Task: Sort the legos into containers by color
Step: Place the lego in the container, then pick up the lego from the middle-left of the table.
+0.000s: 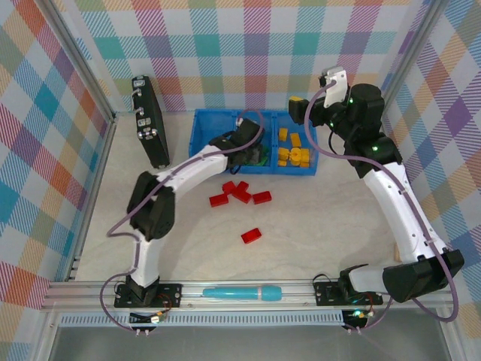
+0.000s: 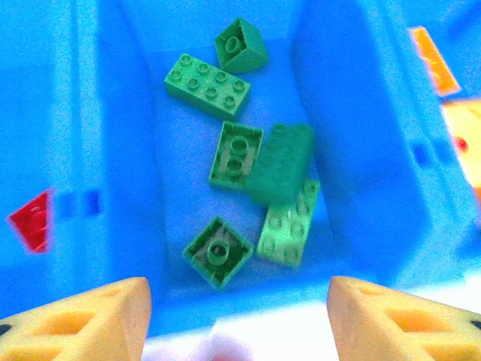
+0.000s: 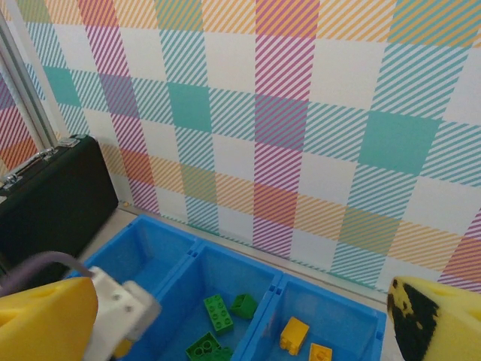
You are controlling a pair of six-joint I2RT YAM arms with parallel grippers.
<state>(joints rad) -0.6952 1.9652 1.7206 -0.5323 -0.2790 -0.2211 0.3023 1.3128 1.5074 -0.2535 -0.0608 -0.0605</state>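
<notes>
The red studded plastic bricks (image 1: 239, 191) are seen on the surface (image 1: 323, 226) just on the base side of the long bright-blue plastic tray (image 1: 207, 143), nearer the left end effector (image 2: 237, 302), held open and empty over its middle compartment (image 2: 176, 203), than the wide-open, empty right end effector (image 3: 240, 316).

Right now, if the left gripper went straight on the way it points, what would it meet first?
Most likely the dark green brick lying atop the other green legos in the middle compartment, which the open left gripper points down into. Depth is unclear, so a neighbouring brick could come first.
</notes>
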